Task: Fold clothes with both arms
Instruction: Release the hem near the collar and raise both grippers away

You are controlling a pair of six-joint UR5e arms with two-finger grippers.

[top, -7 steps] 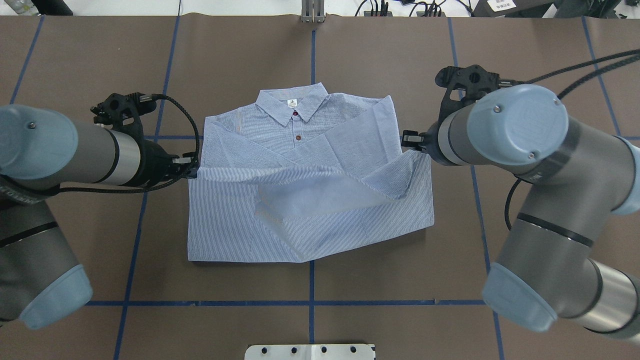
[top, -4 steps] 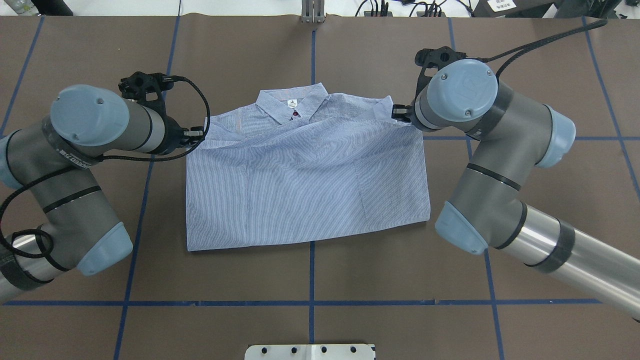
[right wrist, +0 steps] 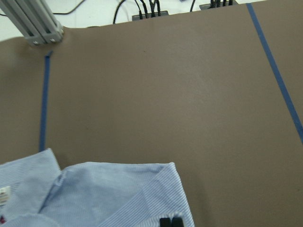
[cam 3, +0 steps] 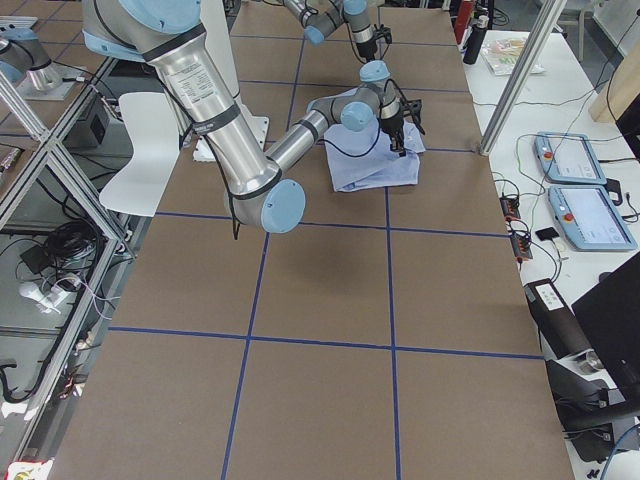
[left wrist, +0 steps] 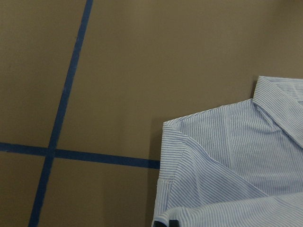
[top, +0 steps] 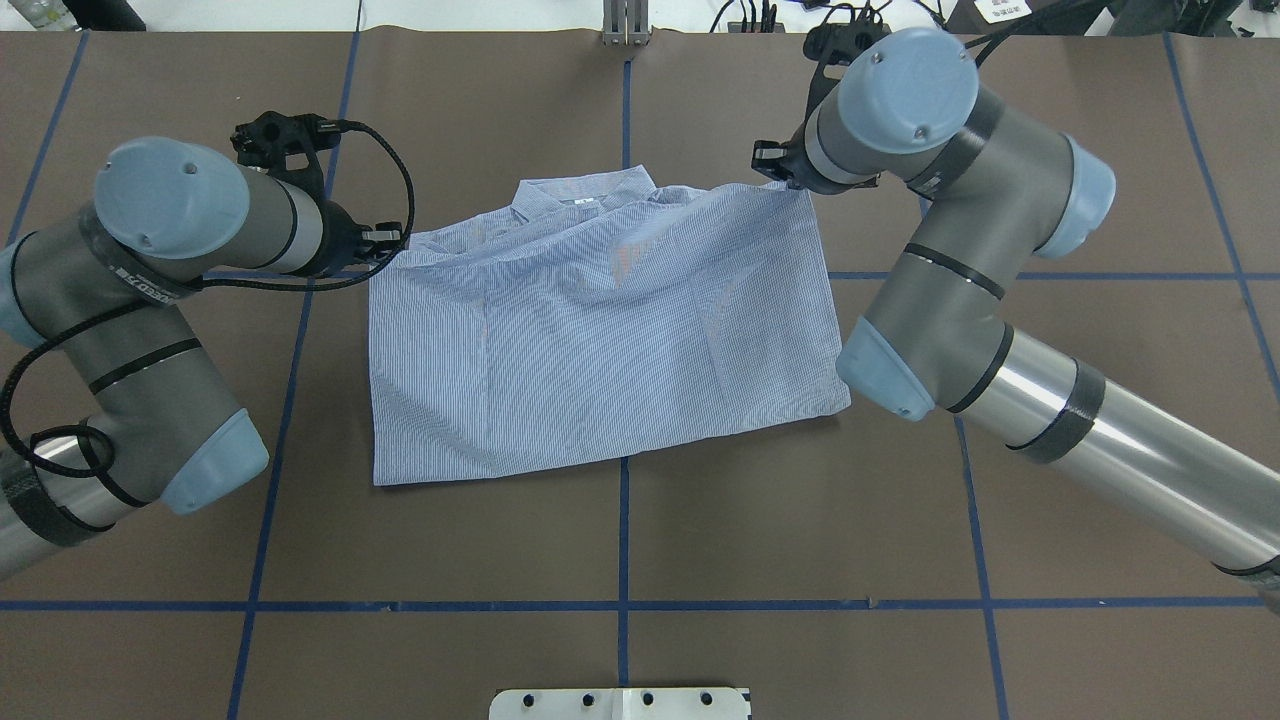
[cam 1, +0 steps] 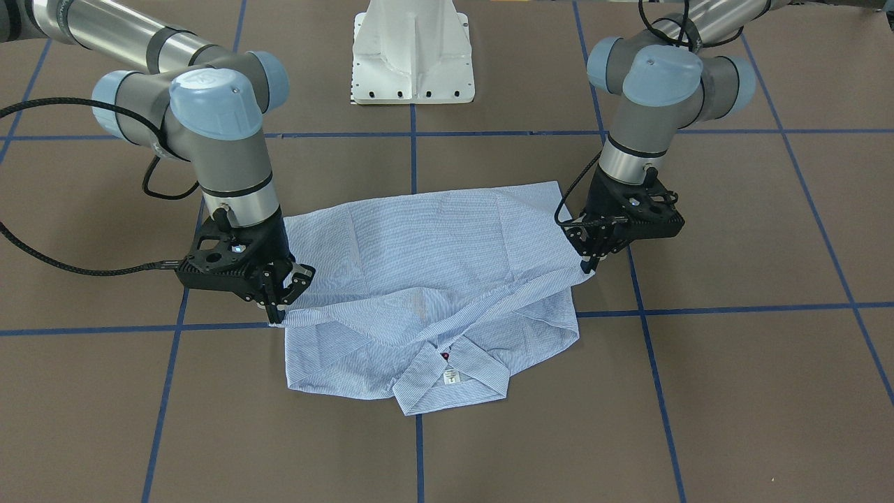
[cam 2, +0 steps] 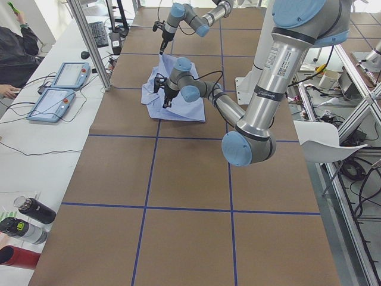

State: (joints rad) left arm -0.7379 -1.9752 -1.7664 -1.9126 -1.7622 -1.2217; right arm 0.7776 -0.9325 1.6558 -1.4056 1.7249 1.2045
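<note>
Brown paper-covered bench (top: 620, 540) carries the light-blue striped collared shirt (top: 600, 350) at its middle. Our black left tool (top: 393, 243) and right tool (top: 778, 172) each pinch a hem corner. We should lower both evenly onto the shoulders.

You had bare brown table (top: 620, 550) between the shirt (top: 600, 340) and the white pedestal (cam 1: 413, 56). The right arm (top: 950, 290) crowded one side, its elbow just beside the shirt's edge; the left arm (top: 150, 330) stood a little off the other. The left gripper (cam 1: 590, 262) and right gripper (cam 1: 279, 307) pinched the far corners. Past the shirt's far edge, bare table ran to a metal post (top: 625, 25).
</note>
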